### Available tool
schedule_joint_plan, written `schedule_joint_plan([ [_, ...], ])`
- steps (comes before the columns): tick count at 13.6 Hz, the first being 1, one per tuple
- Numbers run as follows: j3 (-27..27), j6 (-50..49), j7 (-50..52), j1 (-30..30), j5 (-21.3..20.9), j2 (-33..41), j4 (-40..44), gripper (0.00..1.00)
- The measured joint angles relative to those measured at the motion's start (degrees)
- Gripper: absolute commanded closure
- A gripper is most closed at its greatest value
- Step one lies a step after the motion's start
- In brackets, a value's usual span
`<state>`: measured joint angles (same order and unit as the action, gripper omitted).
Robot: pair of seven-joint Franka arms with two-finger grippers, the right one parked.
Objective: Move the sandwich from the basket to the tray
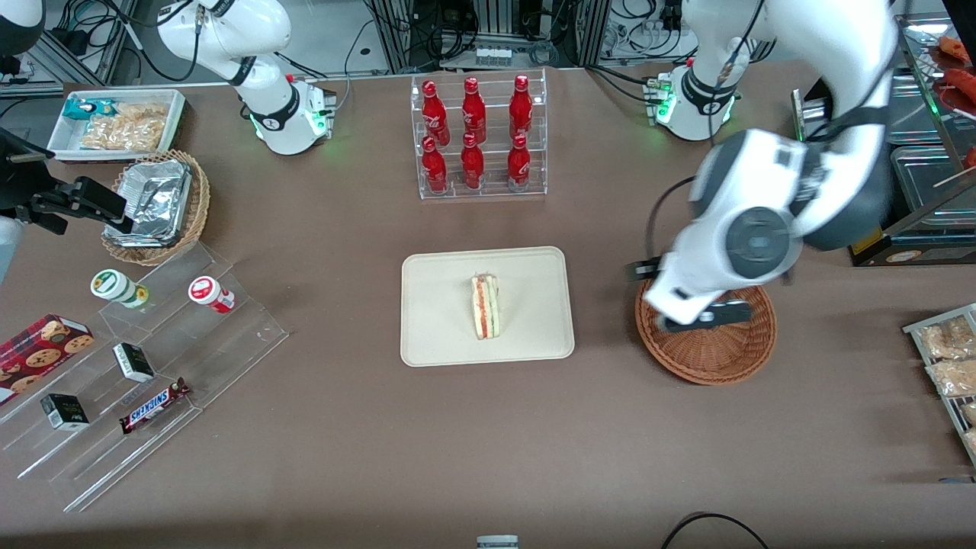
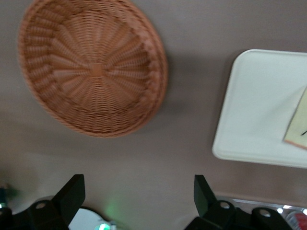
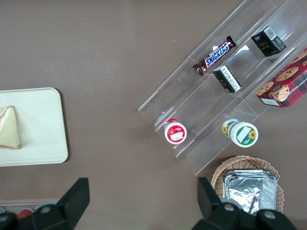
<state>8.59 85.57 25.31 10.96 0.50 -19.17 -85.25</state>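
The sandwich [image 1: 486, 306], a pale wedge with red, orange and green layers, lies on the cream-beige tray [image 1: 442, 313] in the middle of the table. It also shows in the left wrist view [image 2: 298, 123] and the right wrist view [image 3: 9, 127], each time on the tray [image 2: 259, 105] [image 3: 43, 124]. The reddish-brown wicker basket [image 1: 709, 357] [image 2: 91, 72] sits beside the tray toward the working arm's end and holds nothing. My left gripper [image 1: 690, 296] [image 2: 138, 196] hangs above the basket, open and empty, its fingers wide apart.
A clear rack of red bottles [image 1: 479, 137] stands farther from the front camera than the tray. Toward the parked arm's end are a clear stepped shelf with snacks [image 1: 152, 358], a tan basket with foil [image 1: 156, 206] and a white bin [image 1: 114, 122]. Snack packets [image 1: 945, 351] lie at the working arm's end.
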Motion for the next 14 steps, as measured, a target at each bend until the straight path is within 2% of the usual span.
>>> schedule_joint_plan([
  [4, -0.1, -3.7, -11.3, -7.6, 0.0, 4.6, -0.7, 0.0],
  [9, -0.1, -7.2, -22.2, -14.0, -1.2, 11.2, -2.2, 0.0],
  [14, 0.1, -6.8, -23.5, -14.8, -2.6, 16.0, -3.7, 0.0],
])
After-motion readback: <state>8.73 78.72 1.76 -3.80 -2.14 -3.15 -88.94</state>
